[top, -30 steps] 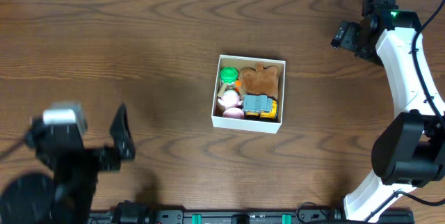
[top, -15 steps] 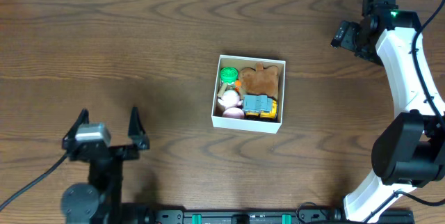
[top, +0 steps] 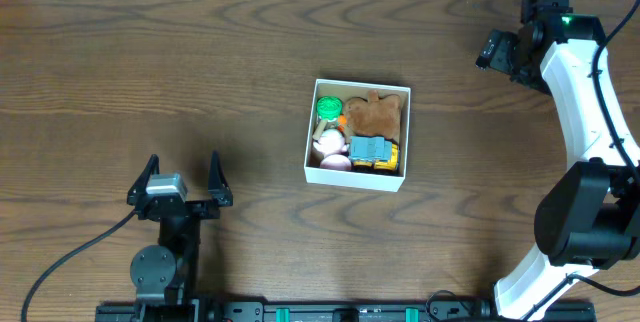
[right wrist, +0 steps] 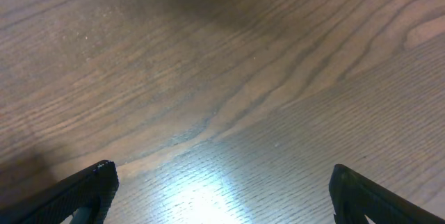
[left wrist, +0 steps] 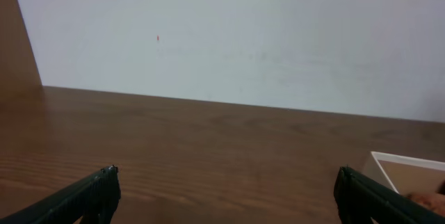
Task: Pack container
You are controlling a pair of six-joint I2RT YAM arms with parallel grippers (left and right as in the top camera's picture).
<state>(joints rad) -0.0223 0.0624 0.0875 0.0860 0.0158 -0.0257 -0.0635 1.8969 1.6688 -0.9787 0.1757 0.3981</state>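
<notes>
The container [top: 354,177], a small square white box, sits at the table's middle. In it lie a green toy [top: 327,107], a brown plush [top: 376,114], a grey and yellow toy [top: 373,152] and pink pieces [top: 329,146]. My left gripper [top: 183,162] stands open near the front edge, well left of the box, with nothing between its fingers. In the left wrist view, the left gripper [left wrist: 226,186] points across bare wood, with the container's corner [left wrist: 405,162] at the right edge. My right gripper [top: 496,50] hovers at the far right. In its own view the right gripper [right wrist: 222,182] is open over bare wood.
The table is dark brown wood. A pale wall [left wrist: 243,36] rises behind its far edge. The right arm's white links [top: 580,92] run down the right side. A black cable [top: 70,262] trails from the left arm's wrist toward the front left.
The left arm has swung right along the front edge and settled lower, its open fingers now pointing toward the far side. The right arm and the box have not moved.
</notes>
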